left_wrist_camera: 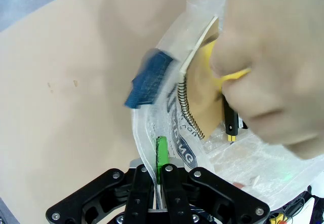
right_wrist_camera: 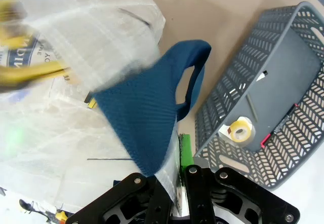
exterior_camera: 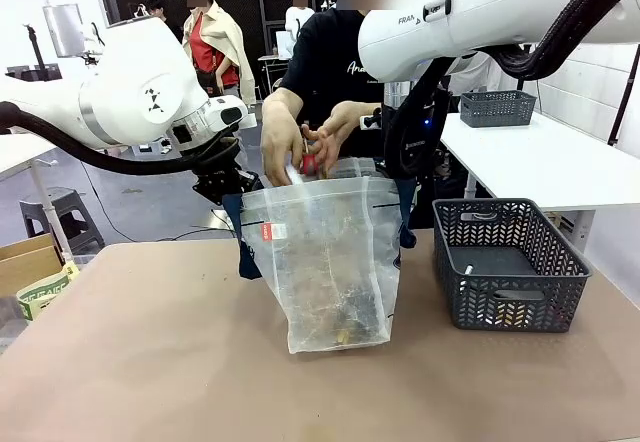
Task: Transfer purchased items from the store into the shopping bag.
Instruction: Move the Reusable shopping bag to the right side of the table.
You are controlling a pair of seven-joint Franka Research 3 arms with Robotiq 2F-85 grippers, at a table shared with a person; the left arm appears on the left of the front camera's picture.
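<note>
The shopping bag (exterior_camera: 325, 262) stands open at mid-table, translucent, with brownish purchased items (exterior_camera: 340, 317) at its bottom. My left gripper (exterior_camera: 235, 192) is shut on the bag's left rim, and its green pad (left_wrist_camera: 161, 155) pinches the plastic beside a navy handle (left_wrist_camera: 149, 79). On the opposite rim my right gripper (exterior_camera: 398, 167) is shut too, the plastic and the other navy handle (right_wrist_camera: 157, 107) caught at its green pad (right_wrist_camera: 185, 150). Over the bag's mouth, the person's hands (exterior_camera: 300, 142) hold a small red item (exterior_camera: 310, 165); a yellow piece (left_wrist_camera: 190, 110) is going in. The store basket (exterior_camera: 505, 262) sits to the right.
In the basket (right_wrist_camera: 283, 57) lie a tape roll (right_wrist_camera: 240, 130) and a few thin pieces. A second grey basket (exterior_camera: 497, 107) rests on the white side table (exterior_camera: 540, 162) at the right. A cardboard box (exterior_camera: 30, 272) stands off the table's left edge.
</note>
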